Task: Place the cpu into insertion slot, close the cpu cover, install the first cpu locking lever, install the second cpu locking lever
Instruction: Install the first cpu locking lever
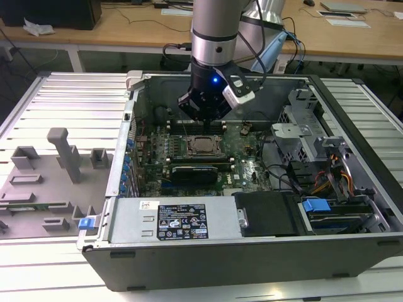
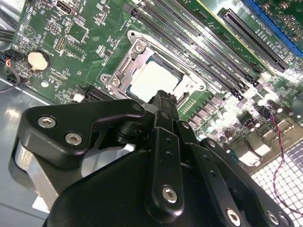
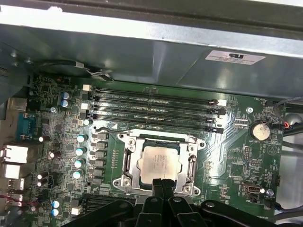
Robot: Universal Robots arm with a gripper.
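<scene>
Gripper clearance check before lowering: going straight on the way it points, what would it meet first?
The gripper would probably meet the cpu, near its edge by the cpu cover; depth unclear.

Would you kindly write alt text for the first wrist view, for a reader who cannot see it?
The cpu sits in the insertion slot of a green motherboard, with the cpu cover lying flat around it. The dark claw, its tips together, is at one edge of the slot, and four long memory slots run along the opposite side.
</scene>
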